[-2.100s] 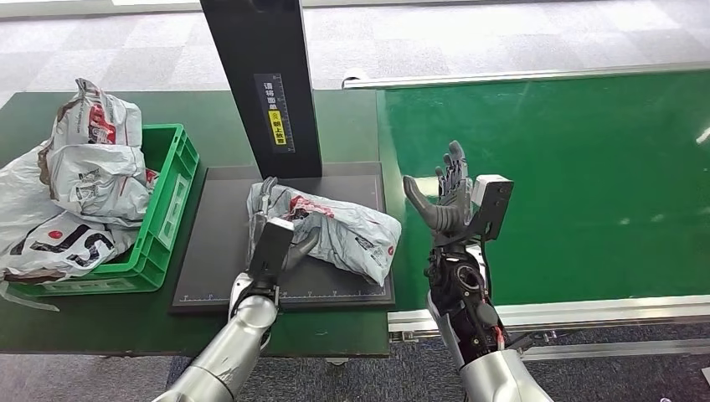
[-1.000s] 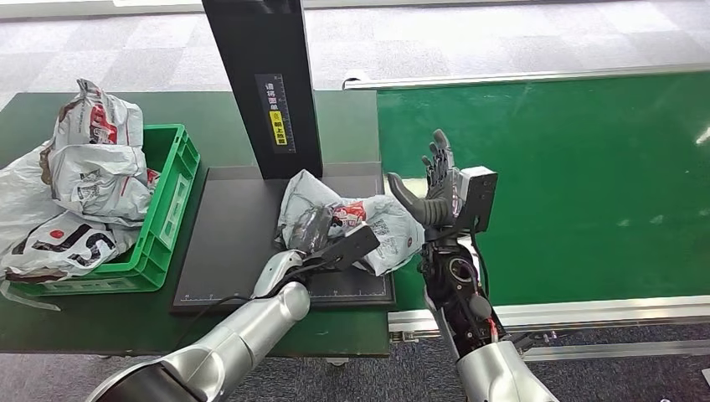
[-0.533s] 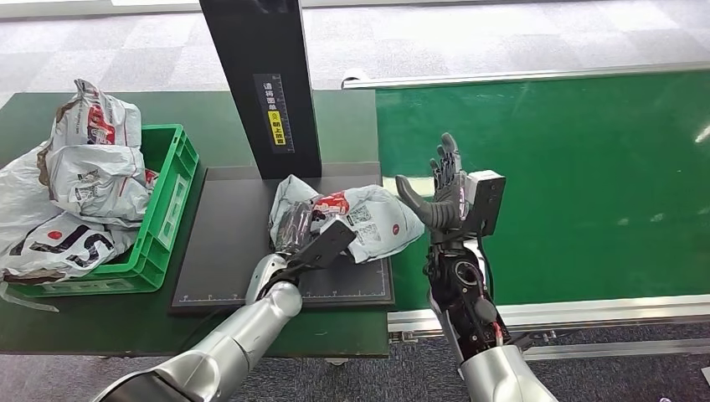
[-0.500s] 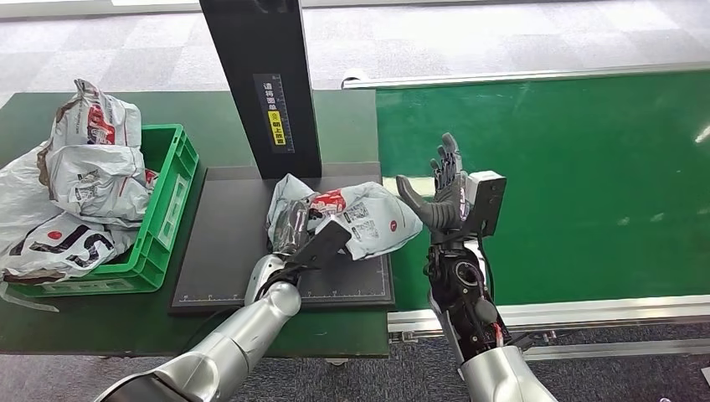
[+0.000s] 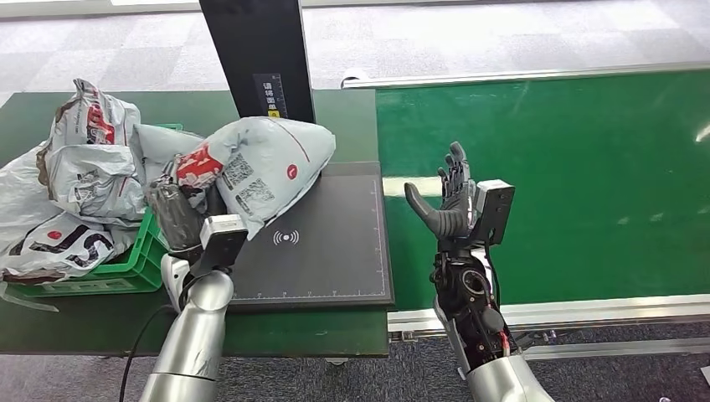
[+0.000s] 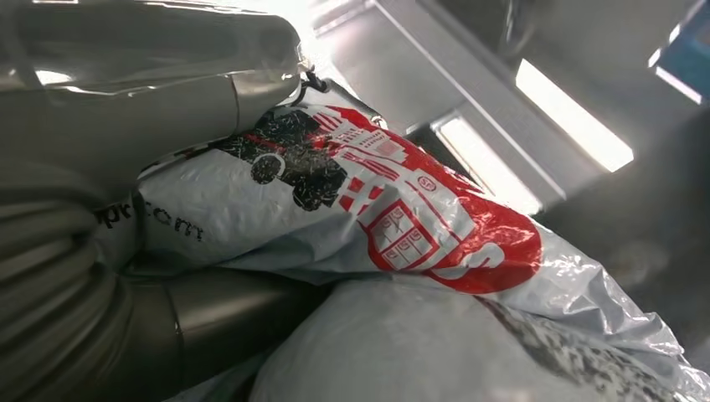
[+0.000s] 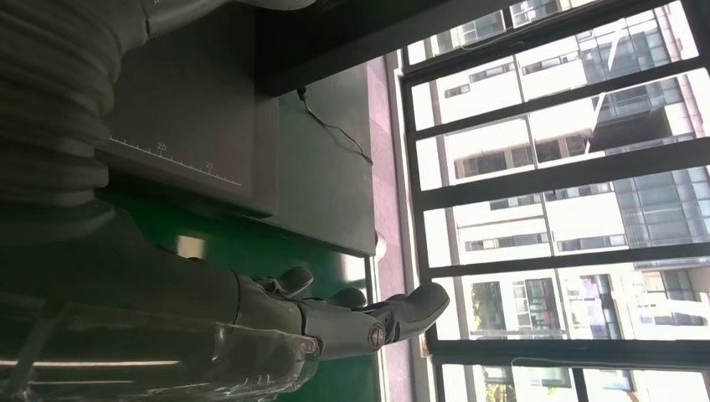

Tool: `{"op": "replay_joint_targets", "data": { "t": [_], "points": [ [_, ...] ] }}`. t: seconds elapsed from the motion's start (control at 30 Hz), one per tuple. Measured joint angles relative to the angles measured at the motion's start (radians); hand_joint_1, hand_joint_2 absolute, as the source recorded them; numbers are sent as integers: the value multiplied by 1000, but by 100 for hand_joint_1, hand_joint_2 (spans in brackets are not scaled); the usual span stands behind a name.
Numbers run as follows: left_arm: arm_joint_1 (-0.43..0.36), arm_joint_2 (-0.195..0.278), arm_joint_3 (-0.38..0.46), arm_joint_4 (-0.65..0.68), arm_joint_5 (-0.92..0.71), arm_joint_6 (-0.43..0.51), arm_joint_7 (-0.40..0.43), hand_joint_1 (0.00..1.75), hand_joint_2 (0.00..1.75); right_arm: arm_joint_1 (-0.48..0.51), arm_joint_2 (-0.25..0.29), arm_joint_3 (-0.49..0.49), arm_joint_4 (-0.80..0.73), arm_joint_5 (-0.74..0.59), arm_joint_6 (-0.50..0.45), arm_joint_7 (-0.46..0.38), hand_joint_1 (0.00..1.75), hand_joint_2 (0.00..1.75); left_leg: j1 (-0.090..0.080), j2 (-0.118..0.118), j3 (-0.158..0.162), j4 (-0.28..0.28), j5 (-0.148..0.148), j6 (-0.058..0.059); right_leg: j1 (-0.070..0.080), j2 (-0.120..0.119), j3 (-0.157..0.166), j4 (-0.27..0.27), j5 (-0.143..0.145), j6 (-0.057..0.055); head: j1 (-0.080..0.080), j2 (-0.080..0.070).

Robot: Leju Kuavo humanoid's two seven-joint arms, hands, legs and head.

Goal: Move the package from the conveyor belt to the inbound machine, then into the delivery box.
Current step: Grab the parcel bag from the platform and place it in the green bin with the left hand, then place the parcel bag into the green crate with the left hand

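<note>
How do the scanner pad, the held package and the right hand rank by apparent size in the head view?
1. Scanner pad
2. Held package, raised nearer the camera, so its rank is unsure
3. Right hand

piled bags [image 5: 79, 180] crowding green crate [image 5: 134, 270], black post [image 5: 255, 54] behind

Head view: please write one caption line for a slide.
Left hand carries the grey package toward the green crate; right hand open.
</note>
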Motion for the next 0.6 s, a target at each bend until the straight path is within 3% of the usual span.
{"op": "replay_joint_targets", "data": {
  "t": [0.13, 0.37, 0.6],
  "points": [
    [21, -4, 25, -73, -22, 0, 0, 175, 175, 1, 0, 1, -2, -2, 0, 0, 0, 175, 0, -1, 0, 0, 0, 0, 0, 0, 1, 0, 0, 0, 0, 0],
    [51, -8, 93, -273, -210, 0, 0, 175, 175, 14, -6, 3, -13, -18, 0, 1, 0, 175, 0, -1, 0, 0, 0, 0, 0, 0, 0, 0, 0, 0, 0, 0],
    [-8, 14, 282, -429, -464, 0, 0, 175, 175, 30, -18, 10, -27, -26, 0, 2, 0, 175, 1, 0, 0, 0, 0, 0, 1, 0, 0, 0, 0, 0, 0, 0]
  ]
}}
